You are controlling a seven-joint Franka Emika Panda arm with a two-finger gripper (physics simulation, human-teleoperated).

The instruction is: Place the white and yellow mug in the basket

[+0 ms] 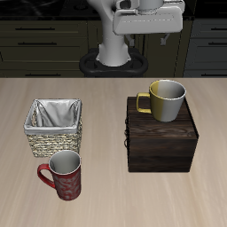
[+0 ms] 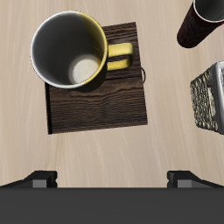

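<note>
I have the gripper (image 2: 112, 178) high above the desk (image 1: 111, 199), its fingers (image 2: 39, 178) spread wide and holding nothing, which gives me a straight look down before I commit to a descent. The yellow mug (image 1: 166, 98) stands upright on the back corner of the dark wooden box (image 1: 163, 142), handle pointing toward the basket (image 1: 54, 127), so I judge the rim opposite the handle is the easier pinch. The mug is empty; so is the basket, showing only its grey lining. The red mug (image 1: 64, 174) stands just in front of the basket, also empty.
</note>
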